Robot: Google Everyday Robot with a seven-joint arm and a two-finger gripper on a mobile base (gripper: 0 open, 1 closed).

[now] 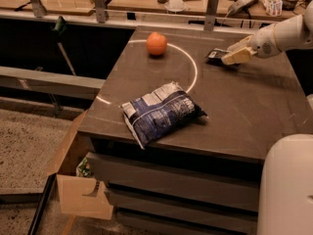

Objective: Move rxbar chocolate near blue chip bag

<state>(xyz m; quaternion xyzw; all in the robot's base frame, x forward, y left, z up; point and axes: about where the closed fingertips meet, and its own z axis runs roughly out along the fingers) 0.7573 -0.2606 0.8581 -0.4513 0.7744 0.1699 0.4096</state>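
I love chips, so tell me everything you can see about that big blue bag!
The blue chip bag is puffy and crinkled, like shiny plastic, dark blue with white panels and lines. It lies flat and slantwise on the dark table, near the front, one corner reaching the front edge. Only the table touches it. The end effector is far off at the back right, by the rxbar chocolate.

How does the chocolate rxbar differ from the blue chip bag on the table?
The rxbar chocolate is small, flat and black; the blue chip bag is big, puffy, blue and white. The bar lies far back with the gripper at it; the bag lies near the front, alone. Both rest on the table.
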